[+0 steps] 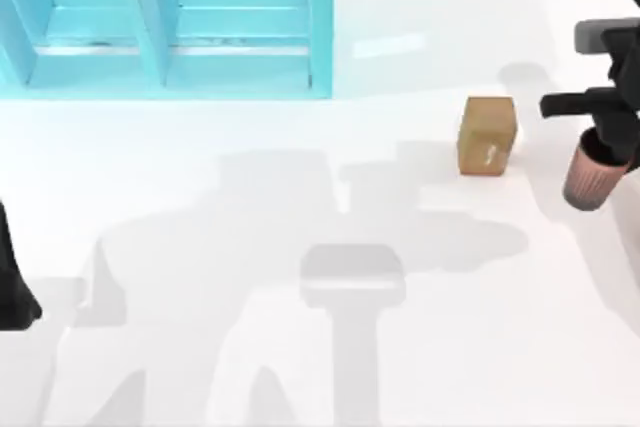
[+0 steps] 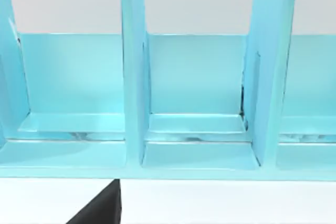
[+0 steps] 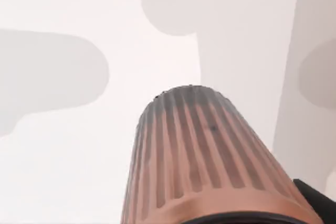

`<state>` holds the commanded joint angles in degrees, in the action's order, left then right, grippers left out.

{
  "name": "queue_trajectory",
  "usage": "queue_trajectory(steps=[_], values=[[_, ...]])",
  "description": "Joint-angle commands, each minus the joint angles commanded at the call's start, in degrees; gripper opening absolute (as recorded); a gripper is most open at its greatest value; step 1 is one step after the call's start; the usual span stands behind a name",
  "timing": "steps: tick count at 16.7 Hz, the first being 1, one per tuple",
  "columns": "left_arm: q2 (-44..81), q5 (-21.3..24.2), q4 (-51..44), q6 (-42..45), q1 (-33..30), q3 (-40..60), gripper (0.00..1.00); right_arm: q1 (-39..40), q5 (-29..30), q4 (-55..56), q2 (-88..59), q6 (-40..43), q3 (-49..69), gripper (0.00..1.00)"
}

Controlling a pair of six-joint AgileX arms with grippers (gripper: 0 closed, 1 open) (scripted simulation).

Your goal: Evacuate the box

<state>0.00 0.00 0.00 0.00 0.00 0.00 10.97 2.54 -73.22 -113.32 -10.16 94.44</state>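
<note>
While the left arm (image 1: 15, 287) sits parked at the table's left edge, well apart from the brown box (image 1: 487, 135), the right gripper (image 1: 608, 137) is at work just beside that box, on its right-hand side in the top view. The right gripper holds a ribbed pink cup (image 1: 591, 175) by its rim, fingers closed on it, and the cup hangs tilted, its base pointing down and slightly toward the box. A narrow gap of white table (image 1: 300, 347) separates cup and box; they do not touch. The box stands upright on the table, with a pale mark on its near face and a small white object, too small to identify, at its right edge. From the right wrist view the cup (image 3: 205, 156) appears close below the camera, ribbed wall toward the lens, with bare table beyond it. A blue shelf unit (image 1: 170, 22) stands well to the left of the box at the far edge of the table; the left wrist view faces its compartments (image 2: 197, 103) squarely. Whether the left gripper is wide or narrow I cannot tell.
</note>
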Motion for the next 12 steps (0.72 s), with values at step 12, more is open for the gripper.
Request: queue_trajectory(steps=[12], values=[[0.00, 0.00, 0.00, 0.00, 0.00, 0.00, 1.00, 6.33, 0.64, 7.02, 2.88, -8.09, -10.04, 0.00]])
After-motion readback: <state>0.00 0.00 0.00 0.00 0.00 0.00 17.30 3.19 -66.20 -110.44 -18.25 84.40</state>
